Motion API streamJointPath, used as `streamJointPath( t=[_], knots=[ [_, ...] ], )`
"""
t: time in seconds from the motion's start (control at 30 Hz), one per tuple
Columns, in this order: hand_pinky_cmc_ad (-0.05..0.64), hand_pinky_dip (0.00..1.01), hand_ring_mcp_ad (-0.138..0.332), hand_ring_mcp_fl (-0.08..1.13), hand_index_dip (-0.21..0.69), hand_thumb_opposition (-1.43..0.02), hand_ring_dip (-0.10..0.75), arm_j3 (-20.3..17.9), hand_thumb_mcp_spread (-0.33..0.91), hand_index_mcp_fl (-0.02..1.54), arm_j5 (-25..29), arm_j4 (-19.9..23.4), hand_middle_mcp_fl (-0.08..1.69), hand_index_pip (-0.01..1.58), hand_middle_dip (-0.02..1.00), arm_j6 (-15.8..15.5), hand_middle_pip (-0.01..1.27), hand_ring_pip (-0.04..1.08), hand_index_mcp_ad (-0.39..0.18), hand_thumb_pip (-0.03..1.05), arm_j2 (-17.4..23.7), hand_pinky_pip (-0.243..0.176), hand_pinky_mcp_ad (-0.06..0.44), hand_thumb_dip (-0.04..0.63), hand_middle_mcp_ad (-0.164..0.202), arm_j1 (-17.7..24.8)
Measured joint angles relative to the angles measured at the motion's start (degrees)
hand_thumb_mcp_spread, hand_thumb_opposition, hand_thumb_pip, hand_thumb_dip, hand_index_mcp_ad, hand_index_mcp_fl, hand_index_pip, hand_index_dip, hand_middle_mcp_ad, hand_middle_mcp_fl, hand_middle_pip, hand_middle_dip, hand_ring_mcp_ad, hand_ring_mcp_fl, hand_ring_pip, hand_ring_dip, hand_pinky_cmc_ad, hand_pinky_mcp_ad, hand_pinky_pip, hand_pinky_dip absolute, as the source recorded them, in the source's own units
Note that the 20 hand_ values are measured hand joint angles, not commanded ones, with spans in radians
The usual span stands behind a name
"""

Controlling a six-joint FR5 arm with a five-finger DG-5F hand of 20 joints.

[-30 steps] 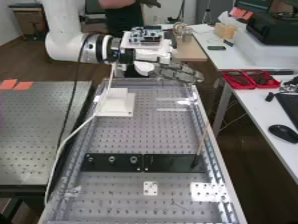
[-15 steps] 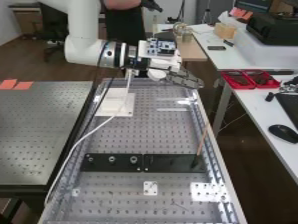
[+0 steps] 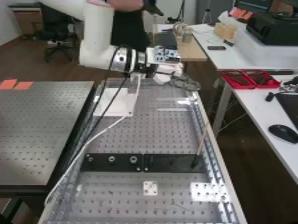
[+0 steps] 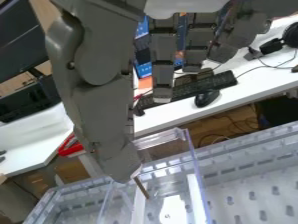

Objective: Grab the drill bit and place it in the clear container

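My hand (image 3: 185, 83) is over the far right part of the perforated bench, above the clear container (image 3: 174, 103). In the wrist view the hand (image 4: 100, 102) is curled, with a thin brownish drill bit (image 4: 142, 188) jutting from between its lowest fingertips. The bit slants over the clear container (image 4: 193, 172), whose transparent walls stand around and beyond it. How the far fingertip presses on the bit is hidden behind the nearer one. The other fingers hang straighter beside it.
A white stepped block (image 3: 114, 106) lies left of the container. Nearer, a black bar (image 3: 113, 161) crosses the bench, with a thin stick (image 3: 202, 141) leaning up at its right end. Red trays (image 3: 249, 80) and a mouse (image 3: 284, 133) sit on the side table.
The arm has swung rightward in the high view, and the hand has come lower over the container. The bar, block and stick have stayed put.
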Motion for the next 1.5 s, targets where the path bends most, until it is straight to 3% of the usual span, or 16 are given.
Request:
streamJointPath(
  t=[0.33, 0.77, 0.83, 0.93, 1.03, 1.17, 1.3, 1.5],
  knots=[
    [0.312, 0.16, 0.134, 0.13, 0.400, -1.04, 0.059, 1.0, 0.69, 1.08, 0.4, -0.5, 0.42, 0.63, 0.27, 0.7, 0.12, 0.11, -0.164, 0.42, -2.3, -0.089, 0.124, 0.300, 0.091, 0.0],
    [0.312, 0.16, 0.134, 0.13, 0.403, -1.04, 0.059, 0.4, 0.65, 1.04, 0.9, 0.0, 0.40, 0.68, 0.27, 0.1, 0.12, 0.11, -0.159, 0.42, -2.2, -0.089, 0.124, 0.300, 0.091, -0.4],
    [0.312, 0.16, 0.136, 0.12, 0.405, -0.98, 0.059, 0.4, 0.58, 0.95, 1.0, -0.1, 0.36, 0.62, 0.27, -0.1, 0.12, 0.11, -0.159, 0.42, -2.0, -0.089, 0.124, 0.302, 0.089, -0.5],
    [0.307, 0.16, 0.133, 0.08, 0.412, -0.91, 0.059, 0.4, 0.53, 0.73, 0.3, -0.1, 0.31, 0.34, 0.27, -0.4, 0.12, 0.10, -0.159, 0.42, -1.8, -0.093, 0.124, 0.302, 0.093, -0.6],
    [0.305, 0.16, 0.136, 0.08, 0.445, -0.88, 0.059, 0.4, 0.50, 0.69, 0.7, -0.2, 0.28, 0.23, 0.27, -0.2, 0.12, 0.10, -0.157, 0.46, -1.8, -0.093, 0.124, 0.298, 0.089, -0.6],
    [0.295, 0.16, 0.136, 0.05, 0.480, -0.85, 0.059, 0.2, 0.49, 0.59, 0.4, -0.3, 0.23, 0.14, 0.27, -0.1, 0.12, 0.10, -0.145, 0.47, -1.7, -0.093, 0.124, 0.302, 0.089, -0.6],
    [0.297, 0.16, 0.133, 0.04, 0.515, -0.82, 0.059, -0.1, 0.47, 0.58, 0.6, 0.1, 0.23, 0.11, 0.27, 0.0, 0.12, 0.10, -0.141, 0.48, -1.1, -0.093, 0.124, 0.298, 0.093, -0.8],
    [0.278, 0.16, 0.133, 0.04, 0.536, -0.81, 0.059, -2.0, 0.46, 0.57, 0.1, 2.1, 0.23, 0.09, 0.27, -0.7, 0.12, 0.10, -0.141, 0.47, 2.6, -0.093, 0.124, 0.298, 0.093, -1.5]
  ],
)
